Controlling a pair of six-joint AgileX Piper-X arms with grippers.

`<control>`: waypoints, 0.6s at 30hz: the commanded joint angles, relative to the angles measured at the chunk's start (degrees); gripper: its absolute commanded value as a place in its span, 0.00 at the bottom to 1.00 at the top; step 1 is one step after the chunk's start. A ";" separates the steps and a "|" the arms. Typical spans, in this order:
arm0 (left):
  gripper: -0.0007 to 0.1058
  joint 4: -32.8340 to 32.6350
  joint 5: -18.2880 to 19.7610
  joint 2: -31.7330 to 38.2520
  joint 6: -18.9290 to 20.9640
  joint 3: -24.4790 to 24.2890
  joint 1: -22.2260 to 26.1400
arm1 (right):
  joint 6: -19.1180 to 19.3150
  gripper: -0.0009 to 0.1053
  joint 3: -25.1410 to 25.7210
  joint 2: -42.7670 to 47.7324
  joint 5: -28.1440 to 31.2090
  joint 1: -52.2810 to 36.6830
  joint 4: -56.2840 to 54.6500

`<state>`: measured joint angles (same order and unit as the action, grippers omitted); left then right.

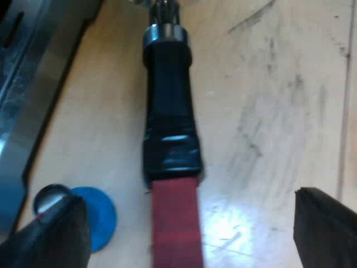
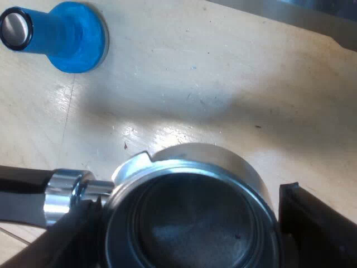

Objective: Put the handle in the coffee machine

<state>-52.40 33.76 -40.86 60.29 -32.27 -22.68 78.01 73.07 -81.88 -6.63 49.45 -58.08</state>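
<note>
The metal holder's round basket (image 2: 189,223) sits between my right gripper's (image 2: 189,196) two fingers, which press against its rim on either side just above the wooden table. Its black handle (image 1: 169,111) runs away from a metal collar and ends in red (image 1: 175,223). My left gripper (image 1: 188,198) is open, its fingers spread wide to both sides of the red end without touching it. A blue tamper (image 2: 70,36) with a shiny top stands on the table, close to one of my left fingers (image 1: 53,234).
The espresso machine's metal base (image 1: 25,84) runs along the table beside the handle, and its edge (image 2: 290,14) also shows beyond the basket. Bare wooden tabletop (image 1: 279,100) lies on the handle's other side.
</note>
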 commanded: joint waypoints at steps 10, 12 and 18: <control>0.71 7.02 -1.01 -0.54 -0.62 4.78 -0.28 | 0.26 0.01 0.95 1.21 -3.50 -0.14 -0.09; 0.71 8.26 -1.01 -1.48 -0.62 5.50 -0.28 | 0.26 0.01 0.95 1.21 -3.79 -0.14 -0.09; 0.71 11.70 -1.01 -3.96 -0.65 5.84 -0.28 | 0.26 0.01 0.95 1.21 -4.02 -0.14 -0.09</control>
<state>-41.99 32.91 -44.73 59.61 -26.29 -22.68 78.01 73.07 -81.88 -9.27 49.45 -58.08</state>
